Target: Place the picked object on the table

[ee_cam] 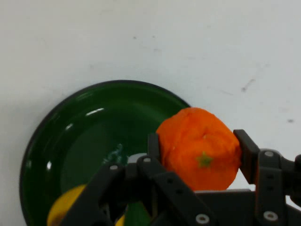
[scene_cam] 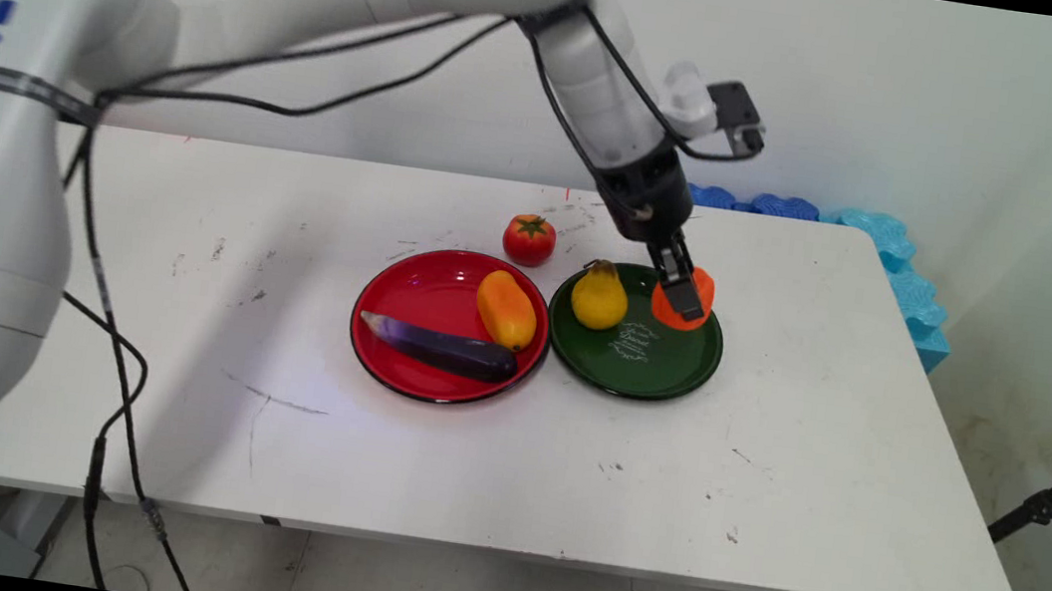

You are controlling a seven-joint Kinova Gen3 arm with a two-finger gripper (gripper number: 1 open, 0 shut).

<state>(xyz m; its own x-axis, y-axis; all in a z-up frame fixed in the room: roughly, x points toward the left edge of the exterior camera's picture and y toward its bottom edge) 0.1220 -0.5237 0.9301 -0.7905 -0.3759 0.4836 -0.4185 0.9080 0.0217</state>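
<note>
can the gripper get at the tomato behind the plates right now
Probably not yet: the gripper is shut on the orange fruit over the green plate. The tomato itself stands uncovered.

- A robot lab or test room, by the look of it, not a home or kitchen.
- A white arm (scene_cam: 602,84) with loose black cables (scene_cam: 107,314) works over a plain white table (scene_cam: 764,485), scuffed and marked.
- Bare white wall (scene_cam: 960,108) behind; blue foam pieces (scene_cam: 900,271) lie along the table's far right edge.
- A black stand leg (scene_cam: 1047,505), perhaps a tripod's, shows at the right.
- The fruit and vegetables on the two plates (scene_cam: 435,385) look like toys.
</note>
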